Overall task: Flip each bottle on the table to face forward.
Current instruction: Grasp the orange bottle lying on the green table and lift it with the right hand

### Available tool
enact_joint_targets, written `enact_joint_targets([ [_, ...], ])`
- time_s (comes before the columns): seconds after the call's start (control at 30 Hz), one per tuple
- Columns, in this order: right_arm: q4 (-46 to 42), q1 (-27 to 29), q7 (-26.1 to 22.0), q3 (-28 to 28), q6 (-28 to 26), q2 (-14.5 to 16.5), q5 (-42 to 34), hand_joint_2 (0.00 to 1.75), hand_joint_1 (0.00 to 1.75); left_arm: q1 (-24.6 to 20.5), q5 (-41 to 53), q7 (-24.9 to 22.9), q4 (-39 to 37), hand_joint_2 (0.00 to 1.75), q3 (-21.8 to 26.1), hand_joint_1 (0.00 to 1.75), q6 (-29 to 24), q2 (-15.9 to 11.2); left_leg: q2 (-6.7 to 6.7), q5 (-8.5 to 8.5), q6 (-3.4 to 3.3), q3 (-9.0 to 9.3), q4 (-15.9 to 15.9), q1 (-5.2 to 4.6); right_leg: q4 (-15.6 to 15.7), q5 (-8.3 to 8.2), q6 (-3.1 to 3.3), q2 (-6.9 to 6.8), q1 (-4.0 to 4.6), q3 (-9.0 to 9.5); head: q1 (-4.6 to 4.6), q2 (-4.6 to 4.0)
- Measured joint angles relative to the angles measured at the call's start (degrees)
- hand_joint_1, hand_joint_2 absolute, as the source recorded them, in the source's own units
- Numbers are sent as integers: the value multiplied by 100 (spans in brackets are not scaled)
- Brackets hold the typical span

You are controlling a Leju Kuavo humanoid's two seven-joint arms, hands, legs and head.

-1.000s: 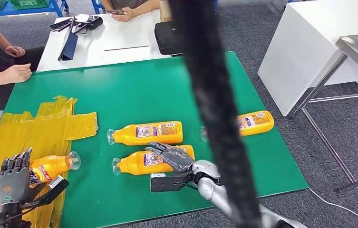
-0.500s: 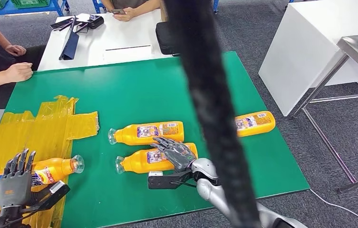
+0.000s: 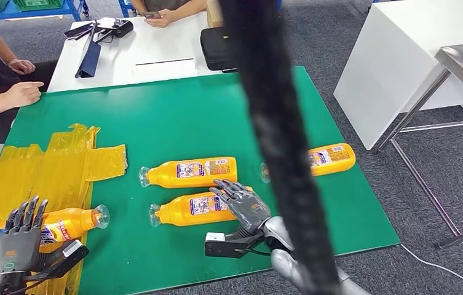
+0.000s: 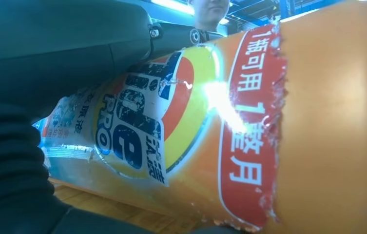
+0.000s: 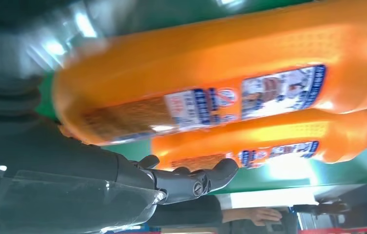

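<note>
Down on the green table point(image 3: 173, 117), four orange bottles lie on their sides. Taking the yellow tape patch point(image 3: 63, 163) as the landmark: one bottle point(image 3: 63, 222) lies on the patch's near edge, its clear cap end pointing away from the patch, and the left robot hand point(image 3: 18, 241) rests over its base end with fingers extended; whether the fingers actually grip it cannot be told, since the left wrist view is crowded by the torn label point(image 4: 171, 122). Two more bottles lie side by side to the right of the patch, the farther one point(image 3: 190, 171) untouched, the nearer one point(image 3: 195, 208) with the right robot hand point(image 3: 244, 203) laid on its base end, fingers spread flat across it. A fourth bottle point(image 3: 332, 158) lies well beyond these, farthest from the patch, partly hidden by a thick black blurred cable point(image 3: 272, 123) crossing the head view. People's arms point(image 3: 1, 98) rest at the table's far corner behind the patch.
</note>
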State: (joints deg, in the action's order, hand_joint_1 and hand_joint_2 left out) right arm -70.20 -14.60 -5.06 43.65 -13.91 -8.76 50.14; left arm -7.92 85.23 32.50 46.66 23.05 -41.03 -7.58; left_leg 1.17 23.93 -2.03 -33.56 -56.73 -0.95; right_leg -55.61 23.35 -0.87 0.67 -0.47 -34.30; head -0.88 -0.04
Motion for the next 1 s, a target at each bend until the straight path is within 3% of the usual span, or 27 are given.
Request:
enact_joint_targets([
  [0.13,-546,408,53,-267,165,-257,140,0,0,-38,-230,313,-2,0,80,0,1,60,0,1,-1,0,-1,0,1,0,0,0,0,-1,1,0],
  [0.37,-1067,937,58,-675,320,-484,349,0,0,-141,-2026,754,-2,0,-26,0,20,167,-1,2,-2,-3,-1,0,1,0,0,0,0,-4,-1,0],
  [1.0,-1286,1125,58,-839,331,-603,359,0,0,-138,-2088,765,-4,0,-126,0,33,268,-2,0,-2,-6,-1,2,1,0,0,1,1,-7,1,0],
])
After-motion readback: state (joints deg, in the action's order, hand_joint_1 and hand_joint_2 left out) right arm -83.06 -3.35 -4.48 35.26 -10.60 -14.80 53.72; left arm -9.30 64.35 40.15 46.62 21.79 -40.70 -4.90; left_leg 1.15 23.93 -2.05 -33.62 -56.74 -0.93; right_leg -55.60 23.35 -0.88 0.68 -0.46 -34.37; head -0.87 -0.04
